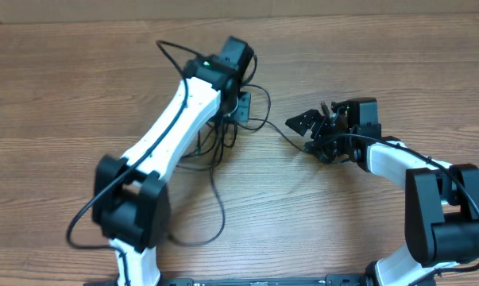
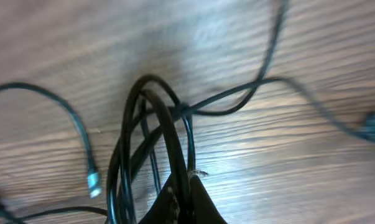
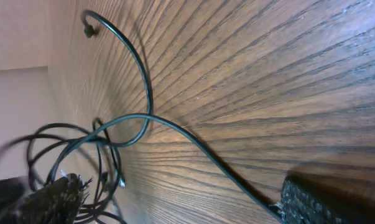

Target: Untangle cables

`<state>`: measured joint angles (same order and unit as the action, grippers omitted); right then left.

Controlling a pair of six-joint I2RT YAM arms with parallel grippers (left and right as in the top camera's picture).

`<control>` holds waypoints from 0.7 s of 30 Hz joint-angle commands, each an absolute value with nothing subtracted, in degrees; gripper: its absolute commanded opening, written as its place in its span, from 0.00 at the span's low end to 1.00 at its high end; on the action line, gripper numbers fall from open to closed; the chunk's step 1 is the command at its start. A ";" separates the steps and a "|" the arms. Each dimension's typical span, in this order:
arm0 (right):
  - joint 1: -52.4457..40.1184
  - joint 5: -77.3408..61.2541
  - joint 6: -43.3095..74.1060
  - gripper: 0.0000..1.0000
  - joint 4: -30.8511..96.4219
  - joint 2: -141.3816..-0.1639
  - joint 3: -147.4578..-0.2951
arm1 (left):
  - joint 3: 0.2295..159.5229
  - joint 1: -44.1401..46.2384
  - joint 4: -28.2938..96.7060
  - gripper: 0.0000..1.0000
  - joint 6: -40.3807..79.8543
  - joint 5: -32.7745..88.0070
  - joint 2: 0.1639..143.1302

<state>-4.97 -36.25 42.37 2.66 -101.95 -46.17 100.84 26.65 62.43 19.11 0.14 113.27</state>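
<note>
The cables (image 1: pixel 220 137) are thin black cords bunched in a tangle at the table's middle, under my left arm. My left gripper (image 1: pixel 241 105) sits over the top of the tangle. In the left wrist view it (image 2: pixel 187 184) is shut on a loop of the cables (image 2: pixel 151 118), and a silver-tipped plug (image 2: pixel 94 182) lies to the left. My right gripper (image 1: pixel 309 137) stands open just right of the tangle. One cord (image 3: pixel 193 143) runs from the bunch across the wood to the right fingertip (image 3: pixel 308 202) of that gripper (image 3: pixel 181 188). Another plug end (image 3: pixel 87 31) lies far off.
One loose cable loop (image 1: pixel 220 208) trails toward the table's front, beside my left arm's base (image 1: pixel 132 206). A thicker arm wire (image 1: pixel 171 54) arcs behind the left wrist. The wooden table (image 1: pixel 64 87) is bare on the left and along the back.
</note>
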 commanded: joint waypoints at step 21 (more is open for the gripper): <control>-4.80 -38.13 38.83 1.00 5.23 -102.56 -45.76 | 103.26 26.92 50.06 0.04 1.72 -0.62 85.08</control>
<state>-4.95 -37.36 41.58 3.81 -101.95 -46.28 101.65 26.65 50.78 7.09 0.14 88.09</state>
